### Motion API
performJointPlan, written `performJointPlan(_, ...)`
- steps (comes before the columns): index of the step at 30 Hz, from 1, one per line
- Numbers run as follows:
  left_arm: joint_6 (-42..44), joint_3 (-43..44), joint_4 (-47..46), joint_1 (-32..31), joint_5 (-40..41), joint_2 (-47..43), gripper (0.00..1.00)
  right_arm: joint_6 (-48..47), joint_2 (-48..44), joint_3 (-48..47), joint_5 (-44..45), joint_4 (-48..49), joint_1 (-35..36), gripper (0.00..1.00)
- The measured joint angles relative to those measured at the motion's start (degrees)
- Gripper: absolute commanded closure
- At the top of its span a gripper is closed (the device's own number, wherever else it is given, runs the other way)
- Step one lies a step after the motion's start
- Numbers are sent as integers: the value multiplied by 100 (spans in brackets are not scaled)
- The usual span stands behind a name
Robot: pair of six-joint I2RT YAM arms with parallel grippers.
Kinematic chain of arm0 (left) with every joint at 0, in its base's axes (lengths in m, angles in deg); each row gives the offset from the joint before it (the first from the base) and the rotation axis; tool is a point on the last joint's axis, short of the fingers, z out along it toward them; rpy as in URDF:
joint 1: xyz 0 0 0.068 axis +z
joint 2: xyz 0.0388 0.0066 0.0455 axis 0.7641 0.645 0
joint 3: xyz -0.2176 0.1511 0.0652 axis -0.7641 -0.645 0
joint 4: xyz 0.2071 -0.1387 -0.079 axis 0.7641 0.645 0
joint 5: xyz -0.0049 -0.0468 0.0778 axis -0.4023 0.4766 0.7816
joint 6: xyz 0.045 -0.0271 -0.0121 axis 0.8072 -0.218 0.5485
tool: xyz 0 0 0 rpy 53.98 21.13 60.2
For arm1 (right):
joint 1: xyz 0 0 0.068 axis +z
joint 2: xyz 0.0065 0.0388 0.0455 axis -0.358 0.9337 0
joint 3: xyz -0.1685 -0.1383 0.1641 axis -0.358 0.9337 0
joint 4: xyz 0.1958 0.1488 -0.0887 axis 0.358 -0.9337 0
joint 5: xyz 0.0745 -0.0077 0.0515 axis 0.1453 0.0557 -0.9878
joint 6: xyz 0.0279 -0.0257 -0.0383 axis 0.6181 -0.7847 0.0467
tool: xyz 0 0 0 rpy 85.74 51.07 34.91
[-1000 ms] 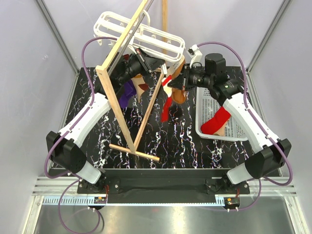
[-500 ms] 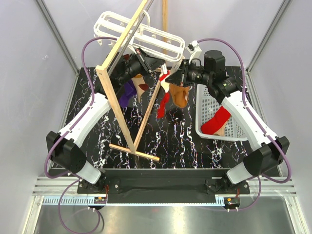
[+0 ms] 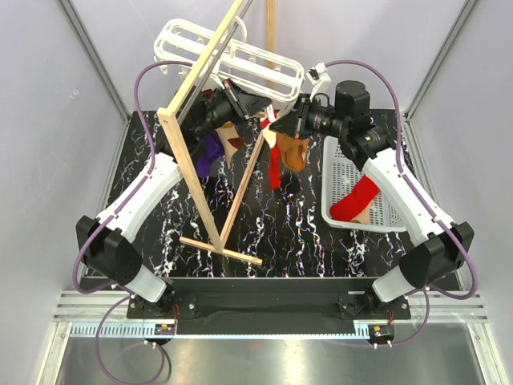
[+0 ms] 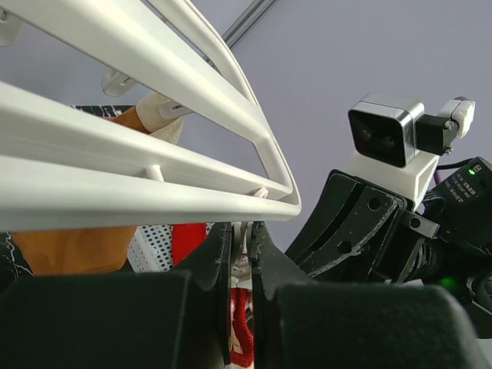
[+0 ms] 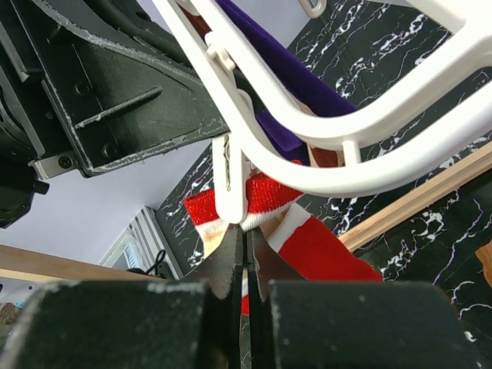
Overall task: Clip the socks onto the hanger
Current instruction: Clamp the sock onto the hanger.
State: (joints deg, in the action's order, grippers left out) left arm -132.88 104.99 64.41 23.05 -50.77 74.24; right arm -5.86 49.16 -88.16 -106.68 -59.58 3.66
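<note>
The white hanger (image 3: pixel 232 56) hangs from the wooden stand, and its bars cross the left wrist view (image 4: pixel 138 201) and the right wrist view (image 5: pixel 369 127). My left gripper (image 3: pixel 244 103) (image 4: pixel 241 240) is shut on a white peg (image 4: pixel 242 257) under the frame's corner. My right gripper (image 3: pixel 282 126) (image 5: pixel 246 234) is shut on the cuff of a red sock with a white band (image 3: pixel 275 167) (image 5: pixel 307 238), right below the peg (image 5: pixel 233 184). The cuff sits in the peg's mouth. A tan sock (image 3: pixel 294 152) hangs beside it. A purple sock (image 3: pixel 210 154) hangs further left.
A tall wooden A-frame stand (image 3: pixel 210 144) crosses the left half of the black marbled table (image 3: pixel 304 233). A white perforated basket (image 3: pixel 353 184) at the right holds another red sock (image 3: pixel 357 199).
My right gripper has moved only slightly at the hanger's corner with the red sock. The sock now hangs straight down under the peg. The left arm has stayed put.
</note>
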Motion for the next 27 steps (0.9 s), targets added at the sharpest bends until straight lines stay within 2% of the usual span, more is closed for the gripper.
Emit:
performJointPlan(4,-11,-35,-55,2,-7,-4,100,26,44,0,4,66,0,100)
performJointPlan(5,-31,-63,-90,9,-13,-9,94,31,46,0,2,66,0,100)
performJointPlan(8,-116,-162,-229,46,-59,-17,86,50,50,0,4,72,0,100)
performJointPlan(9,-157,-181,-262,59,-81,-17,79,55,50,0,2,85,0,100)
performJointPlan(11,-240,-192,-286,90,-131,-17,75,70,50,0,4,103,2,100)
performJointPlan(15,-354,-192,-297,109,-192,-17,56,72,50,0,7,116,2,100)
performJointPlan(21,-450,-278,-317,120,-212,-20,39,90,50,0,17,142,2,100)
performJointPlan(25,-472,-452,-396,138,-216,-103,35,92,50,0,22,138,2,96)
performJointPlan(27,-474,-590,-426,153,-216,-188,34,111,50,0,39,133,2,86)
